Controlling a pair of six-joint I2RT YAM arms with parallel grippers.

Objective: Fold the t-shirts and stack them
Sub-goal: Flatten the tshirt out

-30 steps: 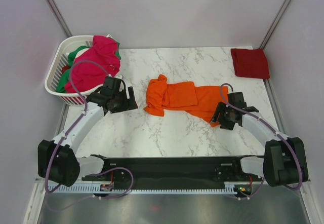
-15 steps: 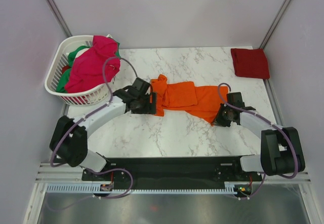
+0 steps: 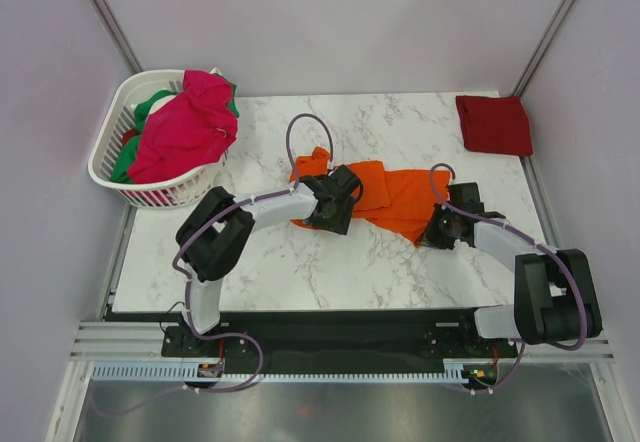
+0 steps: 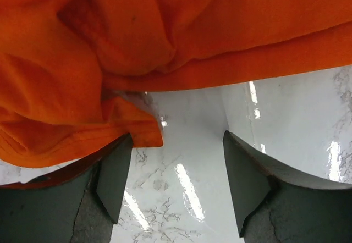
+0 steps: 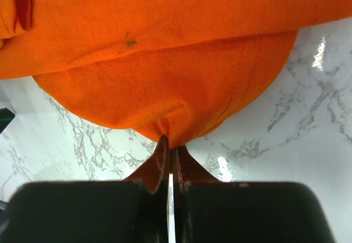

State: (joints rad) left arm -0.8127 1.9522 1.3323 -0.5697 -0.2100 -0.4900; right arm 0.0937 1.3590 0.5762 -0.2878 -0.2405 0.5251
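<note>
The orange t-shirt (image 3: 385,194) lies rumpled across the middle of the desk (image 3: 300,262), and both arms are at its near edge, so I judge the step in hand to be taking that edge at two points to draw the shirt flat before folding. The right gripper (image 5: 169,150) has its fingers pressed together on a small peak of the stitched hem. The left gripper (image 4: 177,144) is spread wide and low over the desk, with a loose corner of cloth draped at the tip of its left finger; whether that finger is under the corner or only beside it is hard to tell from the wrist view. To do this well, the left gripper should slide forward along the desk until the hem sits between the fingers, close on the outer edge rather than a bunched fold, then lift level with the right so the cloth tightens evenly. The shirt is soft, matte and deeply creased, doubled over on itself at the left end. The desk is glossy white with grey marble veining and bright reflections, so cloth should slide on it easily. A dark red t-shirt (image 3: 495,124) lies folded into a neat rectangle at the far right corner, while the magenta-pink t-shirt (image 3: 180,132) and green t-shirt (image 3: 152,101) are heaped in the white slatted plastic basket (image 3: 150,195).
</note>
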